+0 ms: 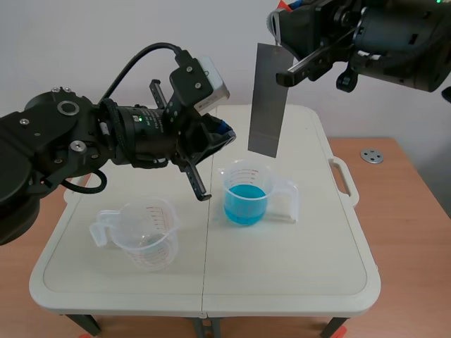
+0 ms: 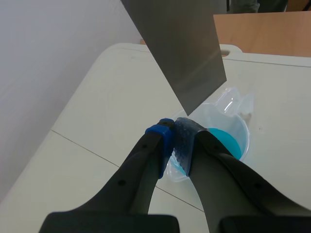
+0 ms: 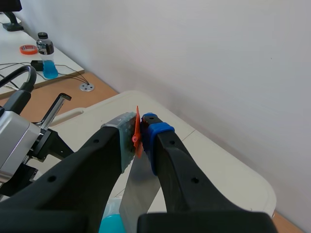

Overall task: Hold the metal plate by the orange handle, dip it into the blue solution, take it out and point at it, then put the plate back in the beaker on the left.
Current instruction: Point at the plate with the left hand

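While the right arm's jaws, raised high at the scene view's upper right, pinch the orange handle (image 3: 136,138) between their dotted pads, the metal plate (image 1: 268,98) hangs straight down from that grip. Its lower edge is in the air over the beaker of blue solution (image 1: 246,193), clear of the liquid. That beaker stands near the middle of the white surface (image 1: 296,282), its handle turned toward the right arm's side. The left arm (image 1: 84,137) comes in from its own side at mid height, and the left arm's jaws are pressed together with nothing between them, the blue pad (image 2: 163,131) and the grey dotted pad (image 2: 182,141) meeting at the tips. Those tips point at the plate's lower corner and sit very close under it in the left wrist view; whether they touch the metal cannot be told. Below and to the left of that arm stands the second beaker (image 1: 141,236), clear, with red markings on its wall and its handle turned outward. The white surface rests on a brown wooden table (image 1: 409,211), where a small round metal disc (image 1: 371,155) lies beyond its right end. Far off in the right wrist view, a bottle of blue liquid (image 3: 46,58) stands beside an orange tape roll (image 3: 28,48).
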Robot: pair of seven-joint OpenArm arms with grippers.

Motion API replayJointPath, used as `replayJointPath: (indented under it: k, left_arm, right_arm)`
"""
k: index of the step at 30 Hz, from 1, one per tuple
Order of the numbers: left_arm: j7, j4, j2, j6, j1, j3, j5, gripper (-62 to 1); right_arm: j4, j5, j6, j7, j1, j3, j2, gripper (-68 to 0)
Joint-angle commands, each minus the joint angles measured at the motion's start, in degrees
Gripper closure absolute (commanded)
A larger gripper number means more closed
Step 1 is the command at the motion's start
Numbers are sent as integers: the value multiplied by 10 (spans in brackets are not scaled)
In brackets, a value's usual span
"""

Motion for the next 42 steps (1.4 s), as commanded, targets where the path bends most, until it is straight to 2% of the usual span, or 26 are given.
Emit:
replayJointPath:
  k: [1, 27, 35, 42]
  left_arm:
    - [-6, 9, 4, 3, -7, 0, -3, -13]
    - [-1, 8, -3, 3, -2, -1, -4, -13]
    - [-12, 13, -67, 7, 34, -6, -44, -13]
    - [-17, 74, -153, 8, 126, -59, -110, -13]
  right_arm:
    - [13, 7, 4, 9, 7, -4, 2, -13]
    - [13, 7, 4, 9, 8, -4, 2, -13]
    - [13, 6, 4, 9, 9, -7, 2, -13]
    - [11, 6, 4, 9, 9, -7, 2, -13]
